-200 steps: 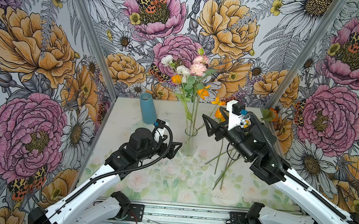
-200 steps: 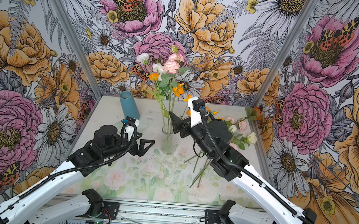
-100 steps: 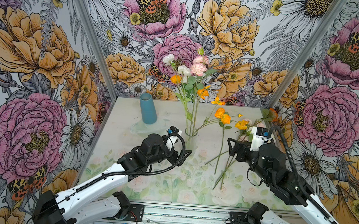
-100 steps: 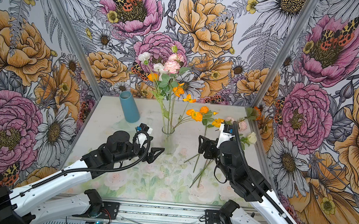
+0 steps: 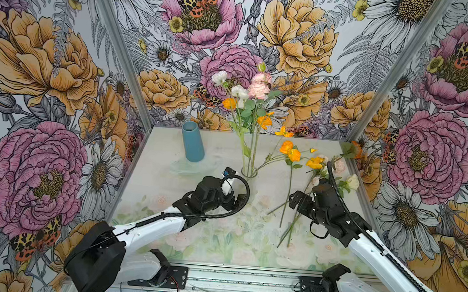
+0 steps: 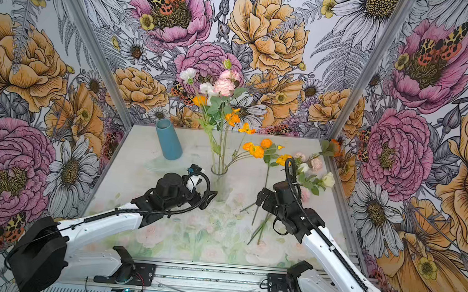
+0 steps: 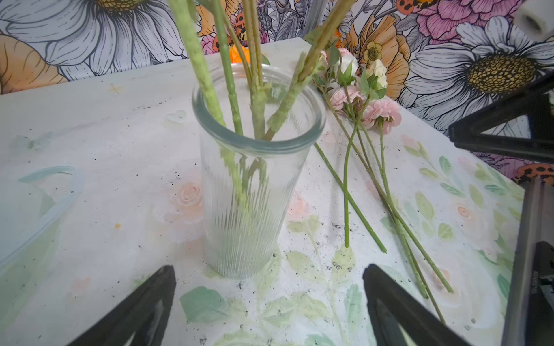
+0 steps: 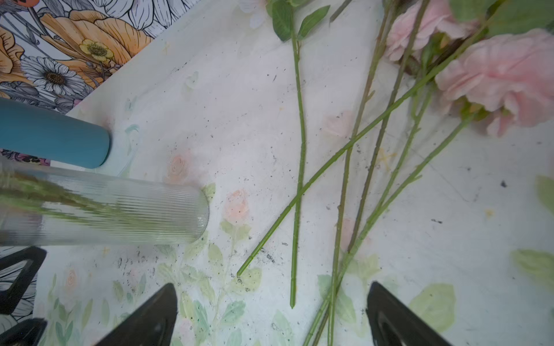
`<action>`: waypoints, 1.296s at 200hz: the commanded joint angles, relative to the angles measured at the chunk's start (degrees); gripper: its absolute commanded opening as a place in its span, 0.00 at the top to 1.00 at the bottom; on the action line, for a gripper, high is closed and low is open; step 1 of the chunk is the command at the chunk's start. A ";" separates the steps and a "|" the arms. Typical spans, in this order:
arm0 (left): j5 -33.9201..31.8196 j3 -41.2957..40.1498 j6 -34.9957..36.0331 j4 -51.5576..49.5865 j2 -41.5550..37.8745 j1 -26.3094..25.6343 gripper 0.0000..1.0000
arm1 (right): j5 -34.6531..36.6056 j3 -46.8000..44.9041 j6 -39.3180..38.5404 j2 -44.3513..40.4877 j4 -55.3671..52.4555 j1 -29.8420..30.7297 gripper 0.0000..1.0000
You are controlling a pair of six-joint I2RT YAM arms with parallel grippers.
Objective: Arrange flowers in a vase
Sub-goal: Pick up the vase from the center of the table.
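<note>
1. The table [image 5: 215,145] under me is painted with faint pastel roses and leaves and is peppered with dark specks. Three walls [image 5: 46,58] of big printed blooms close it in.
2. A ribbed glass vase [image 7: 248,215] stands upright near the middle of the table. It holds several cut flowers [image 5: 248,96] with cream, pale pink and orange heads, their stems crossing inside the glass. One orange-headed stem leans out low toward my right side.
3. A blue vase [image 5: 193,143] stands upright behind and to the left of the glass one, well apart from it. It sits on what looks like a clear dish [image 5: 179,167], though the view is too faint for me to be sure.
4. The loose flowers [image 8: 299,149] lie flat on the table to the right of the glass vase, orange, yellow, pink and cream. Their stems overlap and point toward the front edge.
5. My left gripper [image 7: 268,266] is spread wide and empty, near the upper part of the glass vase without touching it.
6. My right gripper [image 8: 272,284] is also spread wide and empty, well above the loose stems.
7. A second ago my right arm was raised beside the vase mouth. Now it is down over the loose stems, and my left arm has come closer to the vase.
</note>
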 commanded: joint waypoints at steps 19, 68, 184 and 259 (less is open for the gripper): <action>-1.42 2.03 3.98 18.68 9.99 2.16 0.01 | -11.90 -0.35 -5.11 2.20 12.70 0.07 0.01; 0.81 2.99 2.51 29.07 17.64 3.12 0.01 | -16.14 -1.20 -11.74 0.98 16.00 0.17 0.01; 1.56 4.68 3.95 42.15 25.37 3.48 0.03 | -19.75 -0.59 -10.85 4.56 21.76 0.23 0.01; 4.50 3.46 2.96 48.58 26.13 3.47 0.08 | -19.65 -0.76 -10.69 5.22 21.90 0.18 0.01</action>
